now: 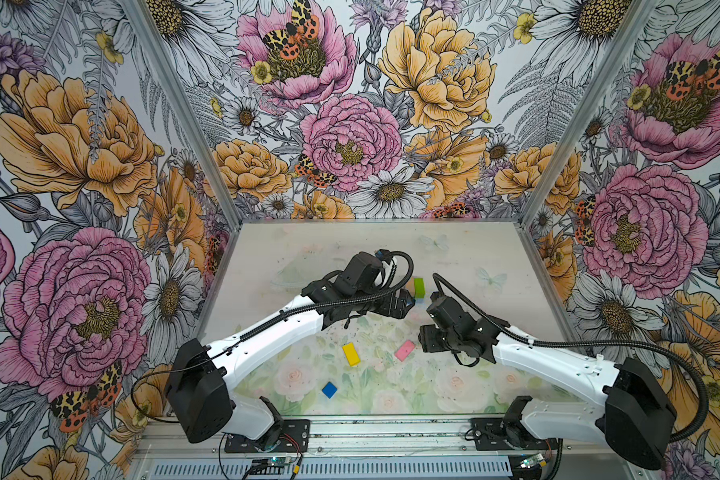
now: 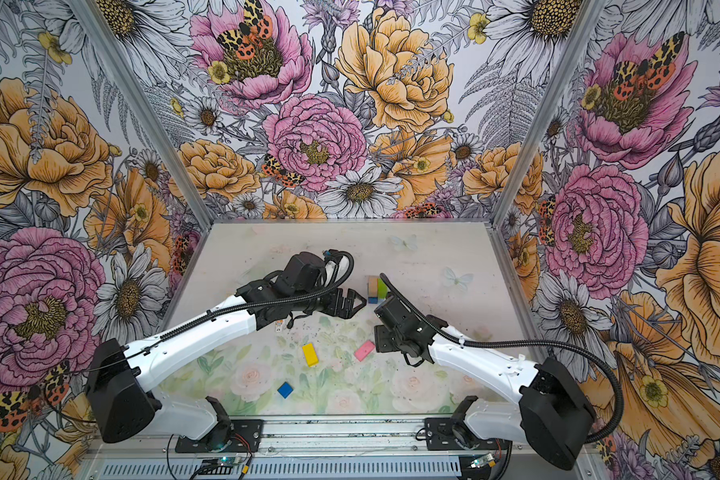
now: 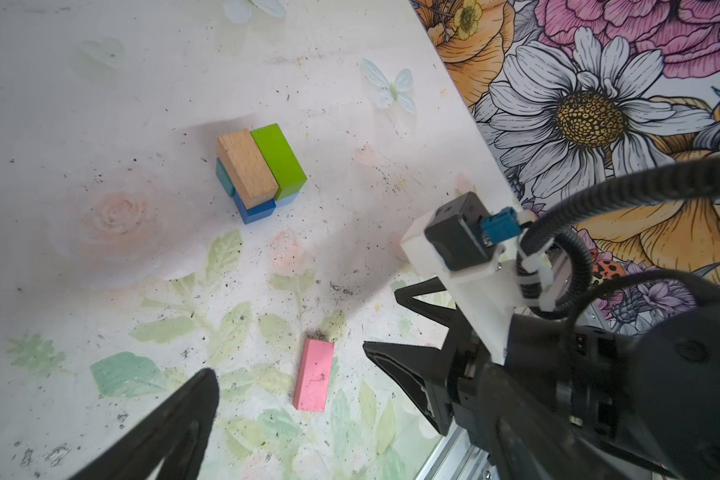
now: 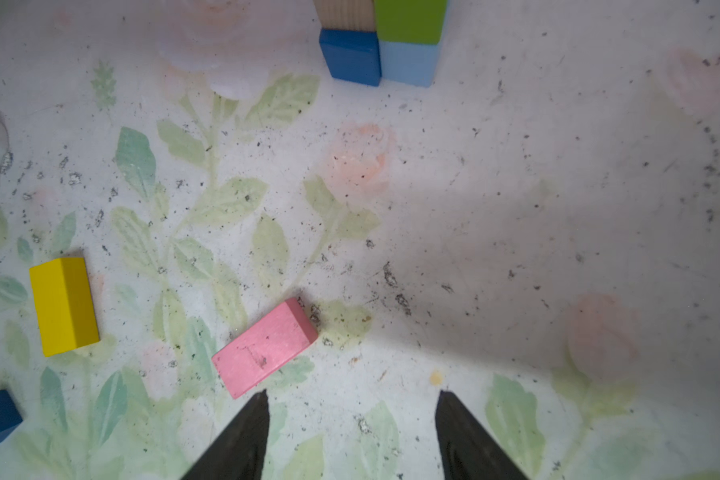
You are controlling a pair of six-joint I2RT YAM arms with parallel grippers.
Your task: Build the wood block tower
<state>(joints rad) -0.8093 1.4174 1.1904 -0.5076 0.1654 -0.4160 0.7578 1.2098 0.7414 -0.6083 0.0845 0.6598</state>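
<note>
Right end effector, jaws apart, hovers near pink brick, at its 3 o'clock in a top view; best to square jaws across its narrow sides.

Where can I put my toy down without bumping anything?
Bare table stretches between the back wall and the block tower, and between the pink brick and the front rail. Crowded: the middle, around the yellow brick, pink brick and right hand.
</note>
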